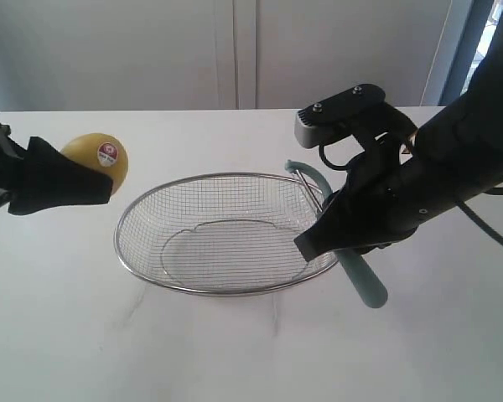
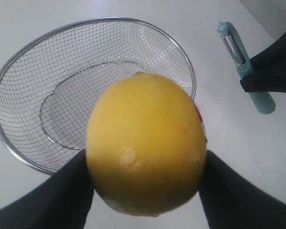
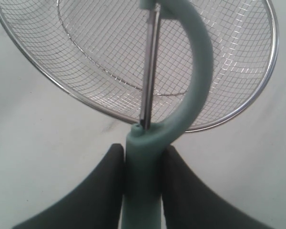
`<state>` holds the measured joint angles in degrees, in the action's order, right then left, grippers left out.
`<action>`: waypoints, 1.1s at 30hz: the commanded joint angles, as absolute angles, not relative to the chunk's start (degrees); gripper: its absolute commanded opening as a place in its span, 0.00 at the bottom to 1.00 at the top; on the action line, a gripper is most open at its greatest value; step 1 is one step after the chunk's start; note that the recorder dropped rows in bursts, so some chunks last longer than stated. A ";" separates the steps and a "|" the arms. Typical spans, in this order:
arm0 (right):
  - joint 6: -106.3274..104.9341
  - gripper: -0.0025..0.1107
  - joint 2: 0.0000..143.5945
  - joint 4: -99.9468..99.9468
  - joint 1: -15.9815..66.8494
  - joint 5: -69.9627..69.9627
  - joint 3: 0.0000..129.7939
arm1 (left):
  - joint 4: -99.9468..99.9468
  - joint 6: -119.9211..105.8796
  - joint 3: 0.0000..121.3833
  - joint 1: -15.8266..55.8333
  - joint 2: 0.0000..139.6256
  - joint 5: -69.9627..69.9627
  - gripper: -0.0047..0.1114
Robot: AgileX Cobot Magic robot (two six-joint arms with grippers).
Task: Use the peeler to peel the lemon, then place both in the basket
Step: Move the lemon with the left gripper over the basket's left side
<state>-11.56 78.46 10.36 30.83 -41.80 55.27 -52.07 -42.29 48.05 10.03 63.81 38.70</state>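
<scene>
The yellow lemon [image 1: 97, 158], its red-and-white sticker facing the camera, hangs above the table left of the basket [image 1: 147, 268]. My left gripper [image 1: 107, 186] is shut on it; in the left wrist view the lemon [image 2: 145, 143] fills the space between both dark fingers. The teal-handled peeler [image 1: 360, 280] is held over the basket's right rim by my right gripper [image 1: 318, 239], which is shut on its handle. In the right wrist view the peeler [image 3: 190, 71] points its curved head and blade over the mesh basket [image 3: 47, 76].
The wire basket [image 2: 19, 143] lies between the two arms on a white table [image 1: 235, 360]. The right arm's black body and cable [image 1: 486, 226] hang over the table's right side. A pale wall stands behind.
</scene>
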 commanded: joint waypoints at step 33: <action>-11.77 0.02 78.46 10.63 30.85 -40.68 55.23 | -45.94 -40.95 50.10 19.01 69.76 34.76 0.04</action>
